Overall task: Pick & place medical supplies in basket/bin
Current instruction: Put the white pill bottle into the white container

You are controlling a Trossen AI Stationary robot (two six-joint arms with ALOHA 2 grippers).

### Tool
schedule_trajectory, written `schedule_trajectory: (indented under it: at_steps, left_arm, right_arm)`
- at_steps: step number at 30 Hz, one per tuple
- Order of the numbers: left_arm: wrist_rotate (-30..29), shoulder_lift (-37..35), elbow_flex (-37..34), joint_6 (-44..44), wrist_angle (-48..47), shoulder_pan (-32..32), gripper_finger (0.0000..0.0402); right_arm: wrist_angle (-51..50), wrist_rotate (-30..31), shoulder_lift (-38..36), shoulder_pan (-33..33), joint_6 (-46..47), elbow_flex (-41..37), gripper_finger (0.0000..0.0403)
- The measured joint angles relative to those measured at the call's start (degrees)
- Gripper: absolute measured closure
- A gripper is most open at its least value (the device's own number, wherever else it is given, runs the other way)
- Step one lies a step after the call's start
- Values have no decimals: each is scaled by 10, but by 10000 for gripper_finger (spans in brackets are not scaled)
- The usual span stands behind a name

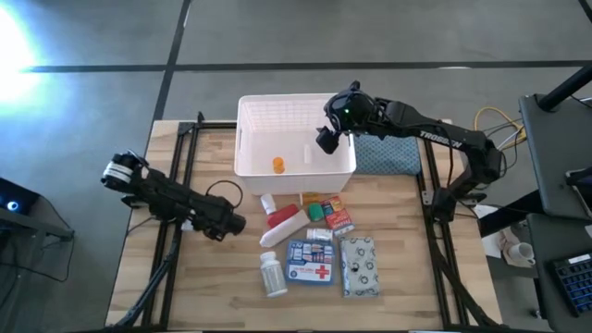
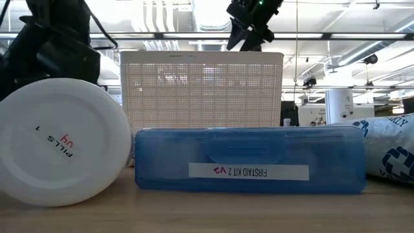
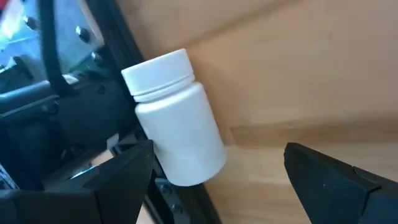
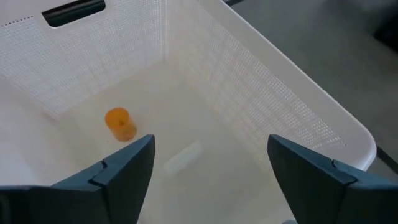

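The white slotted basket [image 1: 254, 113] stands at the table's far middle, with an orange vial [image 4: 119, 123] and a pale white item [image 4: 180, 155] lying on its floor. My right gripper [image 1: 326, 139] hovers open above the basket's right part [image 4: 208, 177]. Near the table's edge lie a white pill bottle [image 1: 273, 275], a blue first-aid pouch [image 1: 310, 262], a grey patterned packet [image 1: 359, 266], a red-white tube [image 1: 282, 222] and small red and green boxes [image 1: 331, 213]. My left gripper [image 1: 233, 223] rests open left of them; a white bottle [image 3: 174, 118] lies just ahead of its fingers.
A blue-grey folded cloth [image 1: 387, 154] lies right of the basket. Black frame rails [image 1: 185, 166] run along both sides of the table. In the low view the pill bottle's base [image 2: 61, 139] and the blue pouch [image 2: 249, 162] stand in front of the basket [image 2: 200, 90].
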Motion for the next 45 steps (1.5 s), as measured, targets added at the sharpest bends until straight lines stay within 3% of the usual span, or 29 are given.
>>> schedule_trajectory:
  at_steps: [12, 20, 26, 34, 41, 45]
  left_arm:
    - [-20, -20, 0, -35, -8, 1, 66]
    - [7, -21, 2, -2, 87, 1, 66]
    - [1, -30, 36, -3, 91, 1, 66]
    - [-98, -32, 80, -17, 63, 5, 66]
    - [-137, -40, 86, -4, 37, 25, 66]
    - [-183, -44, 75, 65, 61, 52, 66]
  right_arm:
    - [-3, 0, 0, 0, 2, -1, 109]
    - [-2, 0, 0, 0, 4, -1, 108]
    - [-3, 0, -1, 0, 8, -2, 113]
    - [-3, 0, -1, 0, 8, -3, 113]
    - [-3, 0, -1, 0, 7, -5, 117]
    - [-3, 0, -1, 0, 6, -8, 115]
